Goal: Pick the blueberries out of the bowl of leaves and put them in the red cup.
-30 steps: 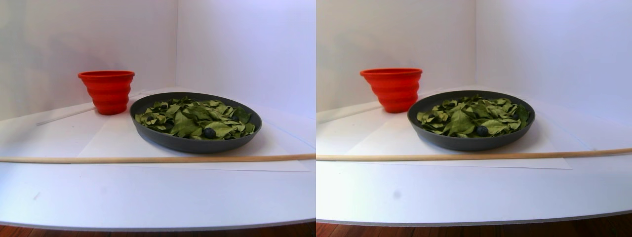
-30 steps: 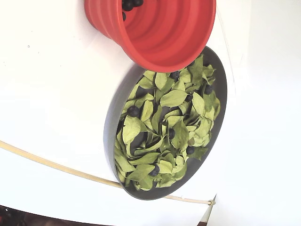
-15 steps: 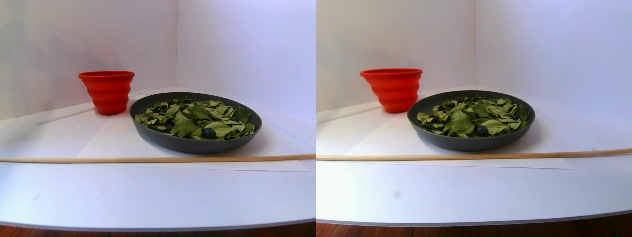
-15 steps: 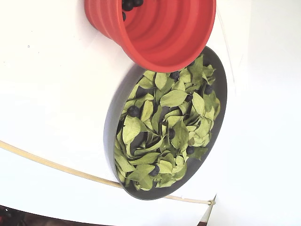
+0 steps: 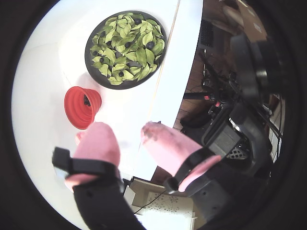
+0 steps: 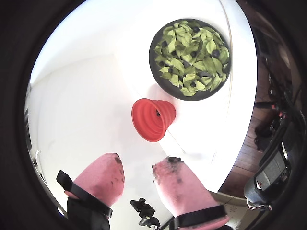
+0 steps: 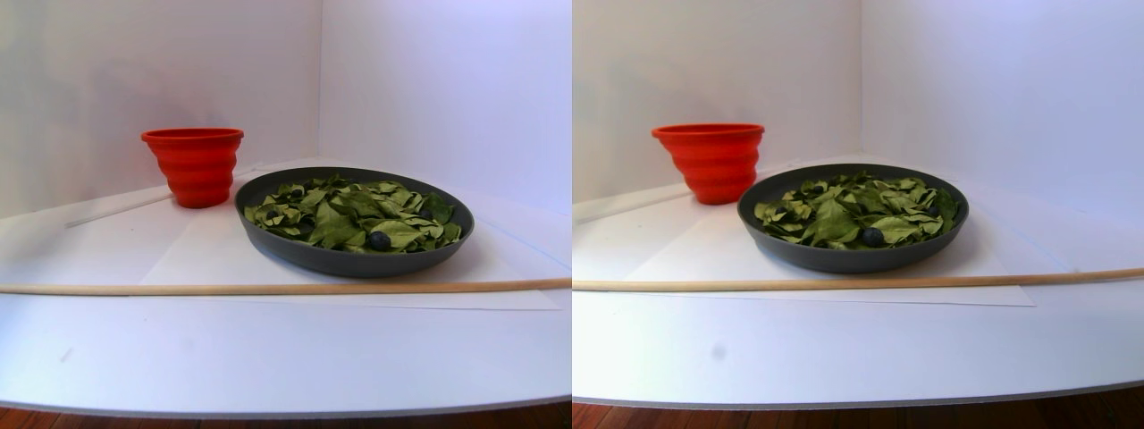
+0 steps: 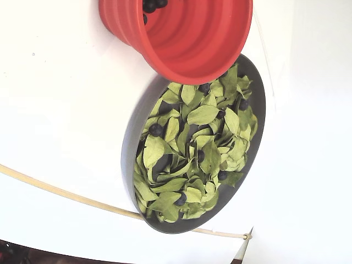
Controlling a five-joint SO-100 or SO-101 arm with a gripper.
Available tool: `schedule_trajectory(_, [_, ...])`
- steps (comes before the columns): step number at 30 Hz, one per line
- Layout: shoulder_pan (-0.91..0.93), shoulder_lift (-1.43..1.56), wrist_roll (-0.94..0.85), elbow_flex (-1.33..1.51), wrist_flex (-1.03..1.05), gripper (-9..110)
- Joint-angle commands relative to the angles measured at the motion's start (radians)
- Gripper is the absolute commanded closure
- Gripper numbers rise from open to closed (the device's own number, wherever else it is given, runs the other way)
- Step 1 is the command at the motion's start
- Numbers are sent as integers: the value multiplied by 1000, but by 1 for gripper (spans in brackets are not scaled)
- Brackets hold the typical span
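Looking down from a wrist view, the gripper (image 5: 127,136) hangs high above the table with its pink-padded fingers (image 5: 98,143) spread wide and nothing between them; the red cup (image 5: 81,108) sits below and the bowl (image 5: 125,49) of leaves (image 5: 122,45) lies farther off, near the table's edge. In the other wrist view the same open gripper (image 6: 139,175) shows dark smudges on its pads, the red cup (image 6: 152,120) lies almost straight ahead of the fingertips, and the bowl (image 6: 189,52) beyond it holds several blueberries (image 6: 216,53) scattered among the greenery. From the stereo pair view, nothing has shifted over the last second: the red cup (image 7: 194,165) stands upright just beside the bowl (image 7: 353,259), one berry sits plainly at the near side of the heap, the thin wooden rod (image 7: 268,288) lies across the front, and the arm is nowhere in that picture. The fixed view says the same, with no change: the red cup (image 8: 181,38) already holds a few blueberries (image 8: 149,5) at its bottom, and more sit among the leaves (image 8: 192,159), at least five or six that I can count. I'd judge that a berry has been dropped off and the arm is lifted clear, empty; the job is only partly done, and the next move ought to be back toward the bowl.
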Motion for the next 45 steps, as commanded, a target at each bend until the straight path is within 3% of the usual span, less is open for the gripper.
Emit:
schedule_trajectory(1, [-6,-29,-8,-38,-18,89])
schedule_trajectory(24, [-64,-152,-35,-80,3,88])
schedule_trajectory(29, [-43,-345,-140,-356,-6,89])
schedule_trajectory(37, [-15,-288,-293,-170,-40,88])
schedule_trajectory(45, [20,-345,-566,-48,-124,87])
